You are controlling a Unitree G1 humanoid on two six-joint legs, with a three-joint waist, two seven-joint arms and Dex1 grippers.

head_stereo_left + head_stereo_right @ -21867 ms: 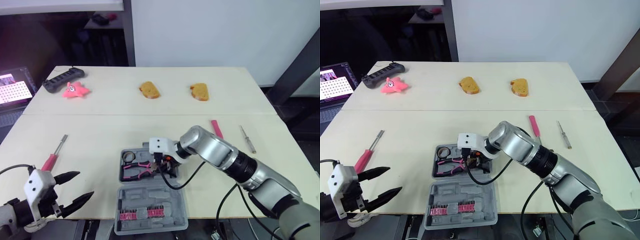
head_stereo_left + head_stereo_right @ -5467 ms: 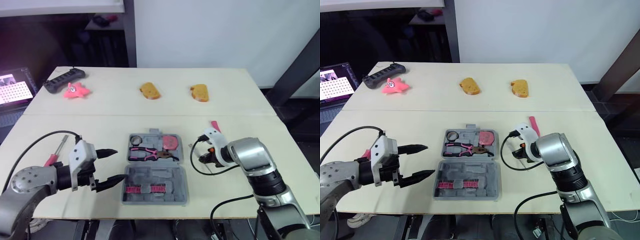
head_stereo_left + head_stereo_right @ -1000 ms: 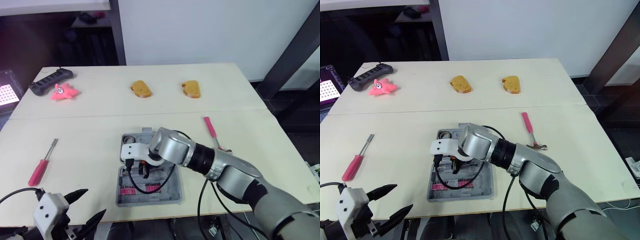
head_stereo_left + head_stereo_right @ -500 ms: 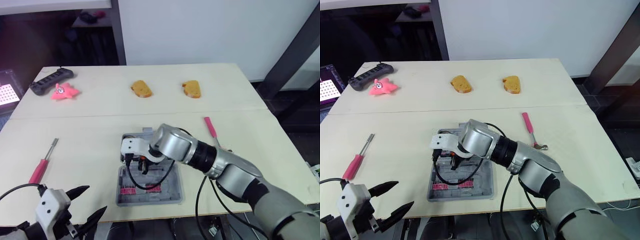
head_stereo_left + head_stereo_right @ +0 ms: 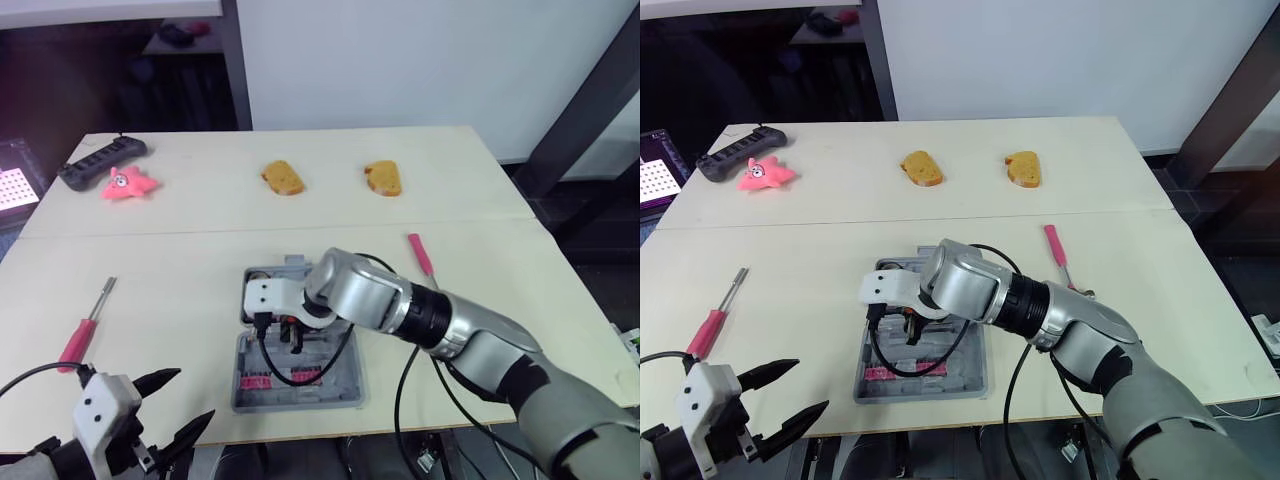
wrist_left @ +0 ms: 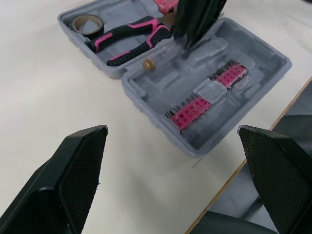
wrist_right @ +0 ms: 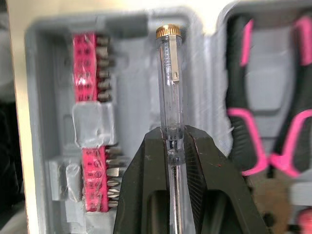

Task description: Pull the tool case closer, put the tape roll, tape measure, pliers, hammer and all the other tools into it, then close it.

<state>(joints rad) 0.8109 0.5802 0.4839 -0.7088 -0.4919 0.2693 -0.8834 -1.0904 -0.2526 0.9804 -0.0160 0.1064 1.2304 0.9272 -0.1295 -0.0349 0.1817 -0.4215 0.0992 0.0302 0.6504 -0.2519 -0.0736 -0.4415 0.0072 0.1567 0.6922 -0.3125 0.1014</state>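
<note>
The grey tool case (image 5: 345, 385) lies open near the table's front edge. Its far half holds the tape roll (image 6: 84, 23), the pink-handled pliers (image 6: 126, 36) and a pink tape measure (image 6: 165, 4). A pink bit rack (image 6: 202, 100) sits in the near half. My right gripper (image 5: 290, 335) hovers just above the case, shut on a clear tester screwdriver (image 7: 168, 97) with a brass cap. The left gripper (image 5: 170, 405) stands open at the front left, off the case. A pink-handled screwdriver (image 5: 85, 330) lies to the left, and the pink-handled hammer (image 5: 420, 255) to the right.
Two bread-like pieces (image 5: 283, 178) (image 5: 383, 177) lie on the far half of the table. A pink star toy (image 5: 127, 184) and a black controller (image 5: 100, 162) sit at the far left. The case sits close to the table's front edge.
Since 5.5 s ago my right arm has swung from beside the case to over it, with the clear screwdriver. The left gripper drew back to the front left. Little moved in the last second.
</note>
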